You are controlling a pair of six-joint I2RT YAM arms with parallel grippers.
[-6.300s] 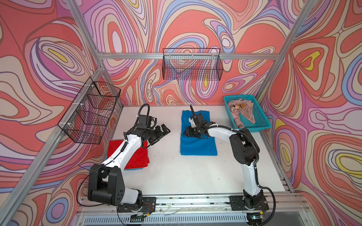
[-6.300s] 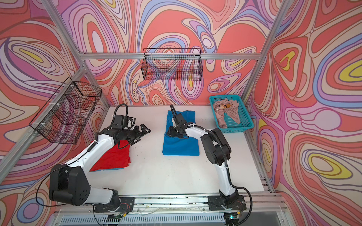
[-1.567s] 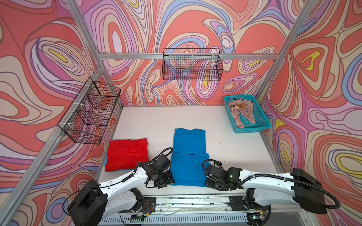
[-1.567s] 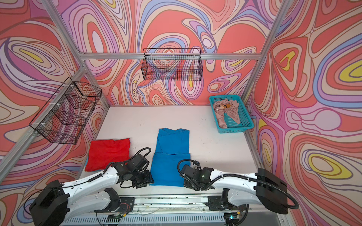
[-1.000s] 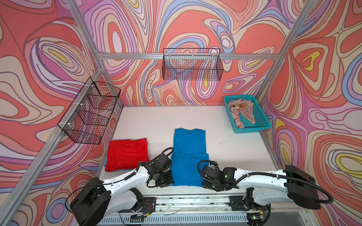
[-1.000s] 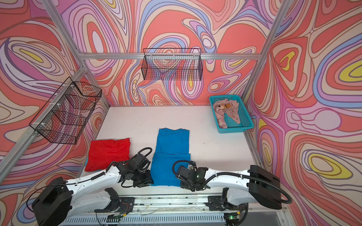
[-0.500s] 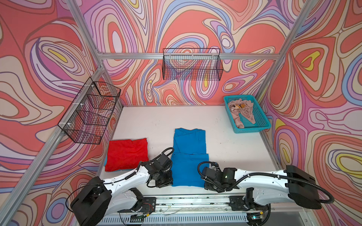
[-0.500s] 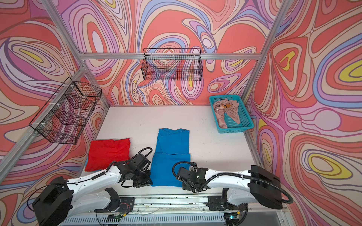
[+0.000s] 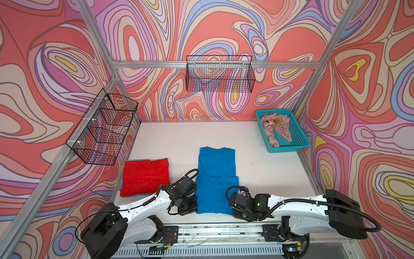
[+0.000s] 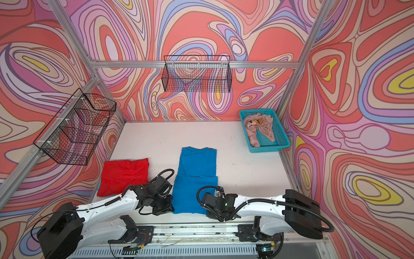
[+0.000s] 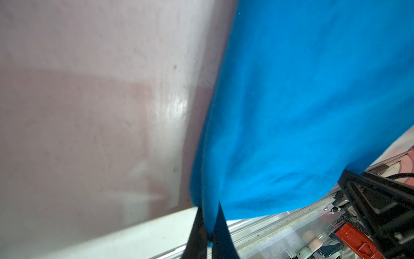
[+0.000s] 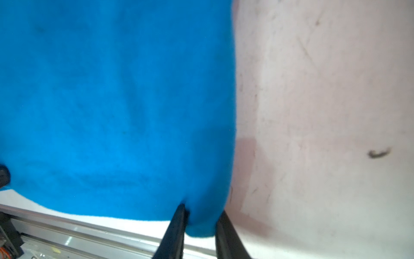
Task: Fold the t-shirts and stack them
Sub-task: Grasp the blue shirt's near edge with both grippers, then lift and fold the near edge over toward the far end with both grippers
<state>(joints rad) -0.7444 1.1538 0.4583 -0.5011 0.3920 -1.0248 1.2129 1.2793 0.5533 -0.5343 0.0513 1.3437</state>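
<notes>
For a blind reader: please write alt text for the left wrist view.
The left gripper pinches a corner of the blue t-shirt between its black fingers. The shirt lies on a pale table.

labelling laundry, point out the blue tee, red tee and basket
blue tee [image 9: 216,190]: a top view, near panel
red tee [image 9: 144,177]: a top view, cloth centre
basket [image 9: 290,149]: a top view, front wall

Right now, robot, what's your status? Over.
Left gripper shut on blue t-shirt corner. Right gripper straddles other corner, grip unclear. Nothing blocking.
</notes>
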